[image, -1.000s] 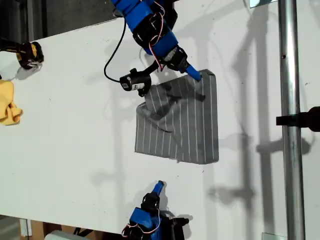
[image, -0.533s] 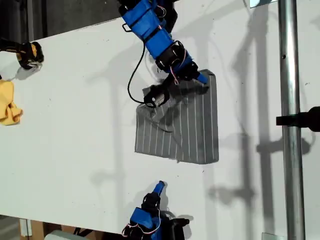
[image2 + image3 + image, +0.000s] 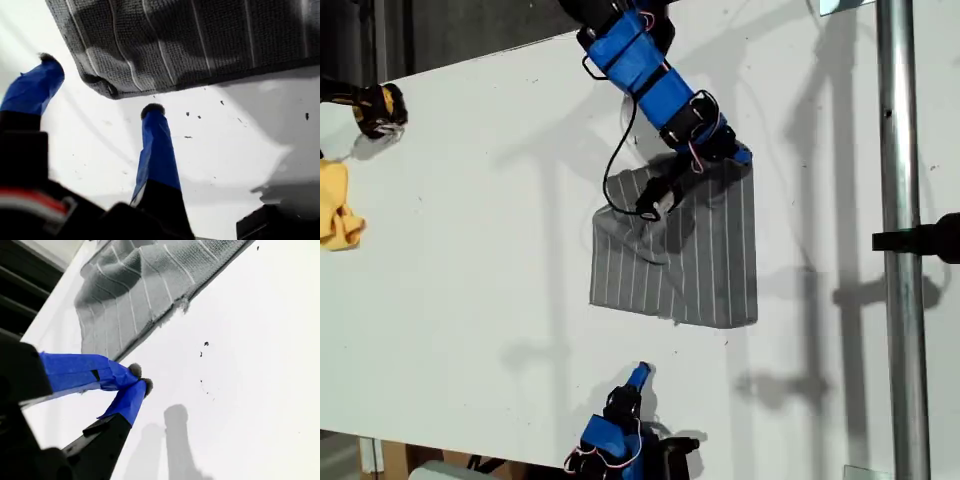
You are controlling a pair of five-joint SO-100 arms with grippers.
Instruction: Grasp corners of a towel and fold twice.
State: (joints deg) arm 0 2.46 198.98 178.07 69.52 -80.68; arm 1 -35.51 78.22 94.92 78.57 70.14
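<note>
White table (image 3: 470, 250); first end effector (image 3: 100, 90) agape, empty, beside towel (image 3: 690, 250) corner.

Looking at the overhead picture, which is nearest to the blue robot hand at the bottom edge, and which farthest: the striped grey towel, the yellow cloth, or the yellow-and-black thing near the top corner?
From my second gripper, in the exterior view:
1. The towel, just above it, mid-table.
2. The yellow cloth, at the view's left edge.
3. The yellow-and-black object, upper left, slightly farther than the cloth.
</note>
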